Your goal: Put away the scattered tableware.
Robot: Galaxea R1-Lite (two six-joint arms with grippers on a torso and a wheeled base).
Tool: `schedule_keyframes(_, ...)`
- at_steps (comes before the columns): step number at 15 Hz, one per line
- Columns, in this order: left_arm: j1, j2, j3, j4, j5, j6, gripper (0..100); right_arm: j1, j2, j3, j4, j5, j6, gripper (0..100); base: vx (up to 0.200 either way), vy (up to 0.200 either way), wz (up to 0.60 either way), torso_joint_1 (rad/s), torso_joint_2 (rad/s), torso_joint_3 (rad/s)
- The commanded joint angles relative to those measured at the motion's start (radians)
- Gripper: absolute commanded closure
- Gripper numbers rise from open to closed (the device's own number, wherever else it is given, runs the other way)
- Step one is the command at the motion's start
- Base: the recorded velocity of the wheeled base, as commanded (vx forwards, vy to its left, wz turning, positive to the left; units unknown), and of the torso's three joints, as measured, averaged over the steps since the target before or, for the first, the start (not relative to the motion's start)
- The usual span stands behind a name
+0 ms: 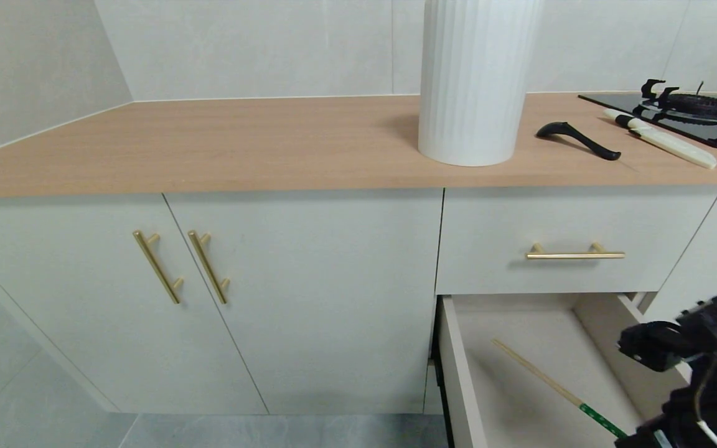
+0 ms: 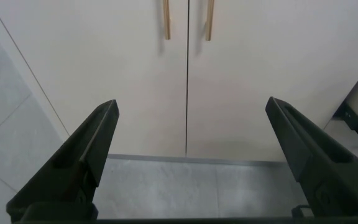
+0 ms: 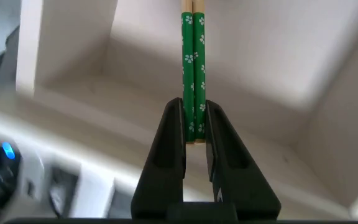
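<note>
- Right gripper (image 3: 194,134): clamped on two chopsticks (image 3: 192,62), side by side, by their green flower-printed ends; low at the front right corner of the open lower drawer (image 1: 452,367).
- Chopsticks: slanting from the grip towards the drawer's back left, bare wooden tips over its floor (touching it or not, cannot tell).
- Left gripper (image 2: 190,104): both fingers spread wide, nothing between them, facing the two cupboard doors (image 2: 188,74) low down, near the grey floor.
- On the countertop (image 1: 209,143), towards its right end, three loose things:
  - one tall white ribbed cylinder (image 1: 473,81), upright near the front edge;
  - one black curved utensil (image 1: 576,140), lying just to its right;
  - one pale knife (image 1: 663,140) with a black band, lying aslant between the utensil and the hob, against the hob's edge.
- One black glass gas hob (image 1: 694,109) at the back right corner.
- Below the countertop: two drawers, the upper drawer (image 1: 508,230) shut, with one gold bar handle (image 1: 575,254).
- Two gold bar handles (image 1: 208,266) on the cupboard doors, one per door, close together.
</note>
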Motion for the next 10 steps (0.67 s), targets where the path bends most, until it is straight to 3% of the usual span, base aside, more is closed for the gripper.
schedule_keyframes(1, 0.000, 0.000, 0.000, 0.000, 0.001, 0.000, 0, 0.007, 0.320, -0.185, -0.004, -0.009, 0.078, 100, 0.000, 0.000, 0.00, 0.000, 0.00, 0.000)
schedule_keyframes(4, 0.000, 0.000, 0.000, -0.001, 0.001, 0.000, 0, -0.007, 0.472, -0.285, -0.031, -0.055, 0.189, 100, 0.000, 0.000, 0.00, 0.000, 0.00, 0.000)
schedule_keyframes(6, 0.000, 0.000, 0.000, -0.001, 0.001, 0.000, 0, -0.010, 0.512, -0.288, -0.044, -0.061, 0.190, 100, 0.000, 0.000, 0.00, 0.000, 0.00, 0.000)
schedule_keyframes(10, -0.001, 0.000, 0.000, 0.000, 0.001, 0.000, 0, -0.009, 0.639, -0.268, -0.205, -0.062, 0.218, 100, 0.000, 0.000, 0.00, 0.000, 0.00, 0.000)
